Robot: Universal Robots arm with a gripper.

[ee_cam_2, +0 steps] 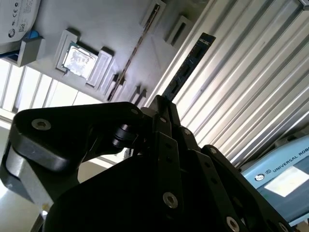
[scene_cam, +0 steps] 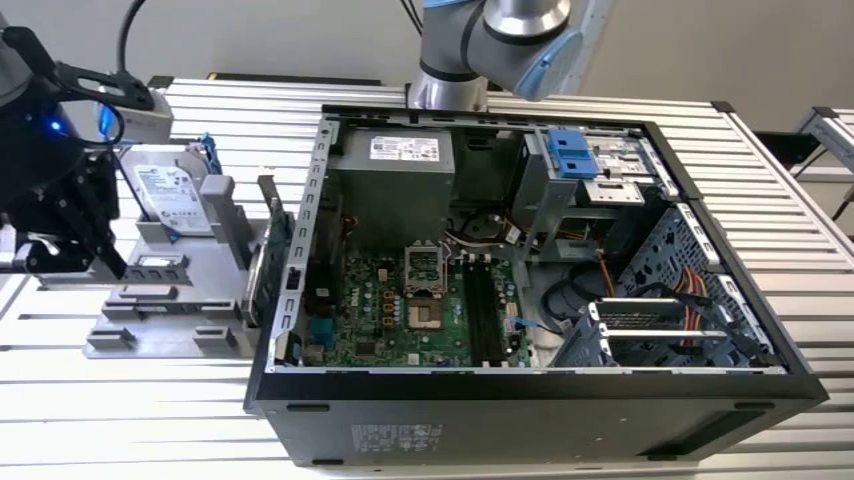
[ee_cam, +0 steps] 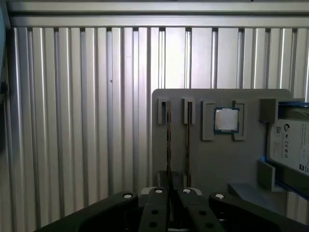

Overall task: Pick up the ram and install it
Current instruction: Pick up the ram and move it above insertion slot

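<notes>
The ram (ee_cam_2: pixel 189 65) is a thin dark-blue stick with black chips. In the second wrist view it sticks out from between the black fingers of my gripper (ee_cam_2: pixel 164 104), which is shut on its near end, and it hangs over the ribbed aluminium table (ee_cam_2: pixel 241 96) beside the grey holder (ee_cam_2: pixel 106 24). In the exterior view my gripper (scene_cam: pixel 60 235) is at the far left, off to the exterior view's left of the holder (scene_cam: pixel 167 300) and well away from the open computer case (scene_cam: pixel 534 390). The motherboard's black slots (scene_cam: pixel 483 310) lie inside the case. In the first wrist view my gripper (ee_cam: pixel 171 195) points at the holder (ee_cam: pixel 217 159).
The holder carries a silver hard drive (scene_cam: pixel 174 195), a green card (scene_cam: pixel 276 255) standing on edge, and a square processor (ee_cam: pixel 226 120). It has two narrow slots (ee_cam: pixel 187 145). The arm's base (scene_cam: pixel 447 90) stands behind the case. Cables and a drive cage (scene_cam: pixel 667 320) fill the case's right side.
</notes>
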